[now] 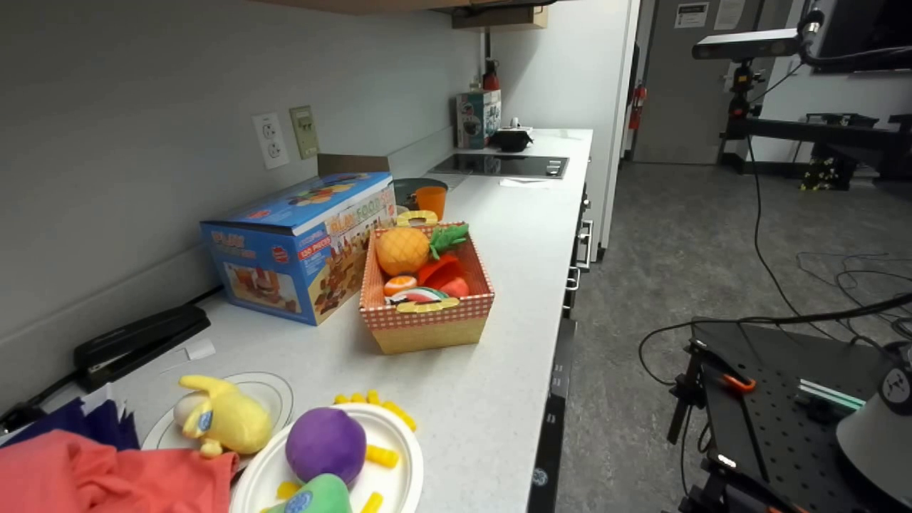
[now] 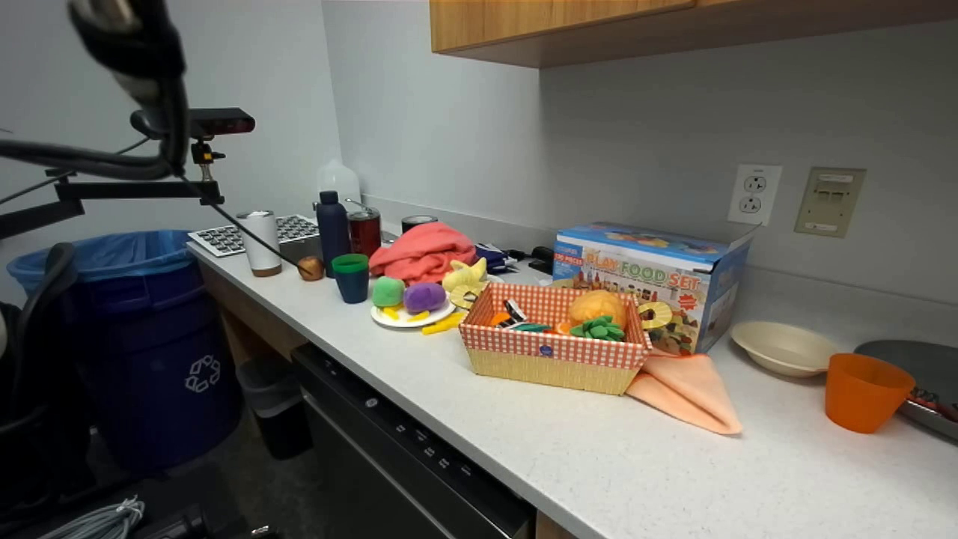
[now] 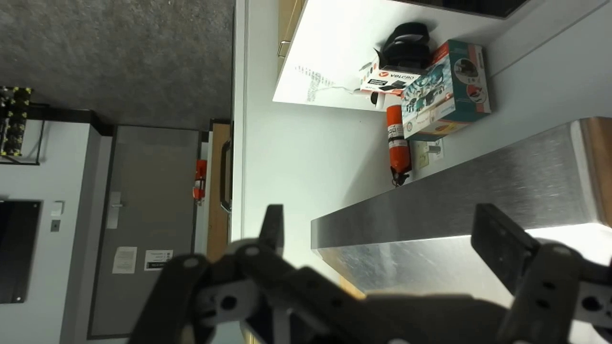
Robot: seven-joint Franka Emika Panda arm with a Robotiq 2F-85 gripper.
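In the wrist view my gripper [image 3: 377, 215] stands open, its dark fingers [image 3: 275, 227] wide apart and nothing held between them. Beyond them is a metal range hood [image 3: 406, 215]; I see no contact with it. Neither exterior view shows the gripper. A red-checked basket [image 1: 431, 338] [image 2: 554, 367] on the counter holds a plush pineapple [image 1: 403, 251] [image 2: 597, 305] and other toy food. A white plate [image 1: 412, 463] carries a purple toy [image 1: 326, 442] and a green toy [image 1: 320, 496]. Beside it lies a yellow plush [image 1: 239, 417].
A play food box [image 1: 271, 235] [image 2: 636, 262] stands against the wall by the basket. An orange cup [image 2: 864, 393], a cream bowl [image 2: 782, 348] and a peach napkin [image 2: 692, 393] are nearby. A wooden cabinet [image 2: 584, 30] overhangs the counter. A cooktop [image 1: 499, 165] lies farther along.
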